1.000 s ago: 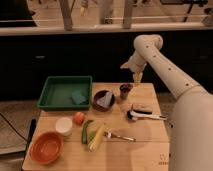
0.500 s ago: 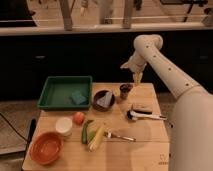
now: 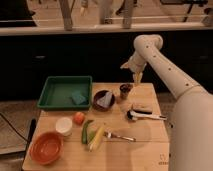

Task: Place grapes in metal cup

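The metal cup (image 3: pixel 125 91) is small and dark and stands at the back of the wooden table (image 3: pixel 145 150), right of the wider dark bowl (image 3: pixel 104 100). Something dark reddish shows at its top; I cannot tell whether it is grapes. No grapes show clearly elsewhere. My gripper (image 3: pixel 136 78) hangs from the white arm, just above and slightly right of the cup, pointing down.
A green tray (image 3: pixel 52 95) with a blue sponge (image 3: pixel 78 97) sits at the back left. A white container (image 3: pixel 64 125), an orange fruit (image 3: pixel 78 118), a green vegetable (image 3: pixel 86 131), a yellow corn cob (image 3: pixel 97 137), a fork (image 3: pixel 120 136), an orange bowl (image 3: pixel 46 147) and a black-and-white utensil (image 3: pixel 145 116) lie in front.
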### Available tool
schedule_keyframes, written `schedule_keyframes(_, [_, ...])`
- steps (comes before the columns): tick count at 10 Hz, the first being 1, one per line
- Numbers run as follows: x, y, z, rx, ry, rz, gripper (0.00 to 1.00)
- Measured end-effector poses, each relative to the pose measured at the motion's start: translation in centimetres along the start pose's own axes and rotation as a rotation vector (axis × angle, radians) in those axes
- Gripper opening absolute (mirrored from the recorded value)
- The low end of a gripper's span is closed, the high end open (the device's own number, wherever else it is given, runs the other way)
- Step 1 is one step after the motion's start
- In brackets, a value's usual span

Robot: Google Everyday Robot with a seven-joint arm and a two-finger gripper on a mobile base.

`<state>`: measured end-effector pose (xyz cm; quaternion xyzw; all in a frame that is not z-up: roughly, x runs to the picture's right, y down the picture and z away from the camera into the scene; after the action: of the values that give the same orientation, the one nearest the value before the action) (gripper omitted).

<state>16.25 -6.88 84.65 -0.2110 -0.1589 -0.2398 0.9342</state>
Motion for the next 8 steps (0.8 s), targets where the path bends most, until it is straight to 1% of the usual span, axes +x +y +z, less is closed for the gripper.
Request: schedule_keyframes(8, [0.0,0.07,0.15,-0.002,-0.001,0.001,0.8])
